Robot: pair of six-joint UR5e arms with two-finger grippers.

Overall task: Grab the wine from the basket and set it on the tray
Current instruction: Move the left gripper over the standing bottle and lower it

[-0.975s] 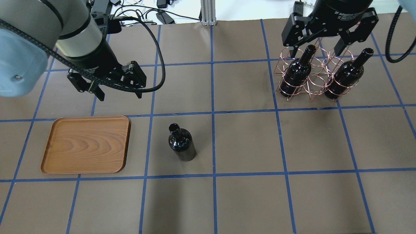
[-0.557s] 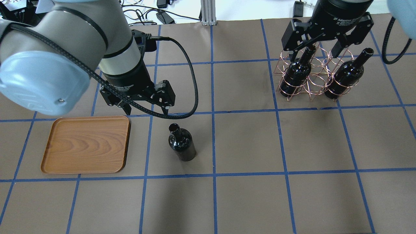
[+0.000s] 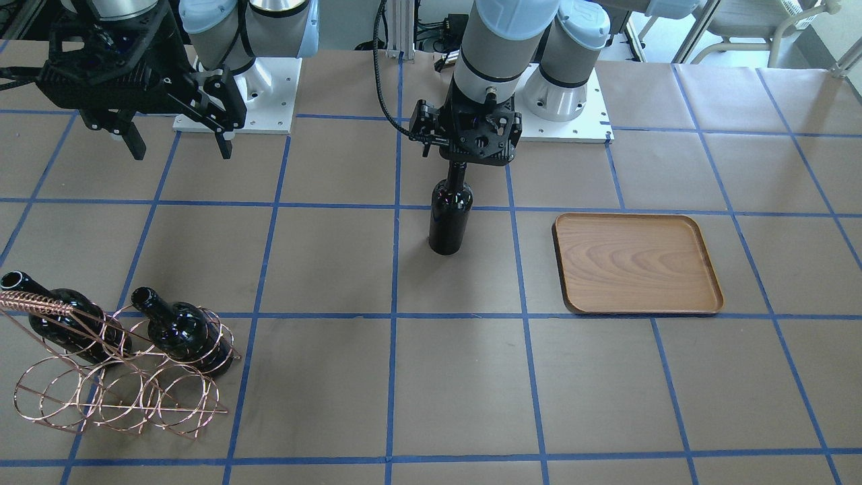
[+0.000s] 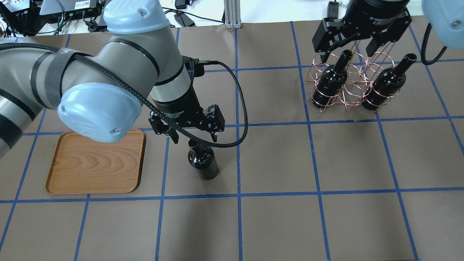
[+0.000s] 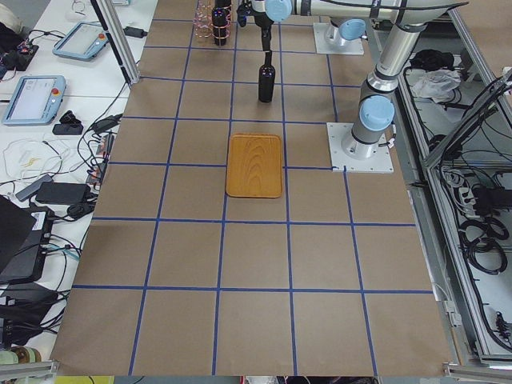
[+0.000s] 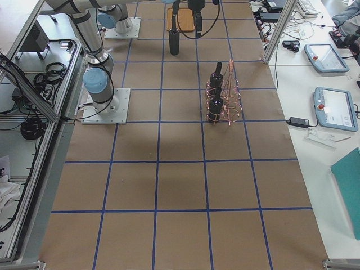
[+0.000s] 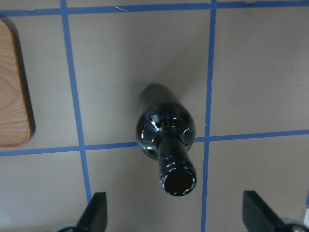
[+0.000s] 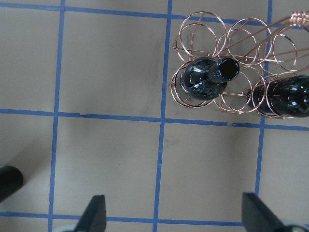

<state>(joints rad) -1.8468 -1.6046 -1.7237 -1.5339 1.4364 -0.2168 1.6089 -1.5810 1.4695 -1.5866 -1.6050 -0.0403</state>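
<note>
1. The bottle point(image 4: 203, 163) stands upright on the worktop point(image 4: 275, 224), near the tray point(image 4: 94, 161) and well apart from the rack point(image 3: 37, 302).
2. The left tool point(image 4: 195, 138) hangs over the bottle's mouth, its jaws apart.
3. The right tool point(image 3: 182, 149) hangs empty, its jaws apart.

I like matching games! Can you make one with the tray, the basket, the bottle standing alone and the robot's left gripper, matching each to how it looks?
Things:
1. tray
2. basket
3. lone bottle
4. left gripper

Looks:
A. copper wire
B. open wide
C. brown wood
D. black, standing upright

Pairs: 1-C, 2-A, 3-D, 4-B
</note>
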